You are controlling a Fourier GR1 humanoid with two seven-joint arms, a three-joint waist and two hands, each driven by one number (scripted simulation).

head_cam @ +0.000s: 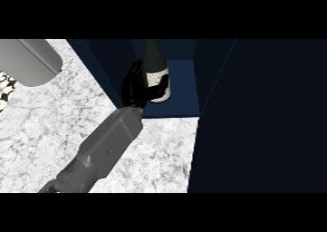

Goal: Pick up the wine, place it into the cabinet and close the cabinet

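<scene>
- Head view, far left edge: a patterned surface point(0, 90), black and white, showing as a narrow strip beside the counter.
- Upper left: a grey slab point(28, 61) with a rounded corner, lying on the counter. I cannot tell what it is.
- Left and centre: the counter point(45, 131), white marble with grey veining, running from the slab across to the foot of the cabinet.
- Lower left to centre: my left forearm point(102, 149), grey, rising on a slant from the lower edge toward the cabinet mouth.
- Centre, top of the forearm: my left hand point(135, 90), black, at the left side of the bottle. The fingers are wrapped round the bottle's body from the left and the thumb lies across the lower part of the label, so the hand is grasping the bottle.
- Just right of the hand: the wine bottle point(154, 59), dark glass with a white label, its neck pointing toward the top of the view. It is inside the cabinet opening, over the blue floor. Its base shows below my thumb, but I cannot tell whether it rests there.
- Centre right: the cabinet point(182, 97), dark blue, open, with its walls on either side of the bottle.
- Right: the door point(259, 118), a broad dark panel swung open and filling the right side of the view.
</scene>
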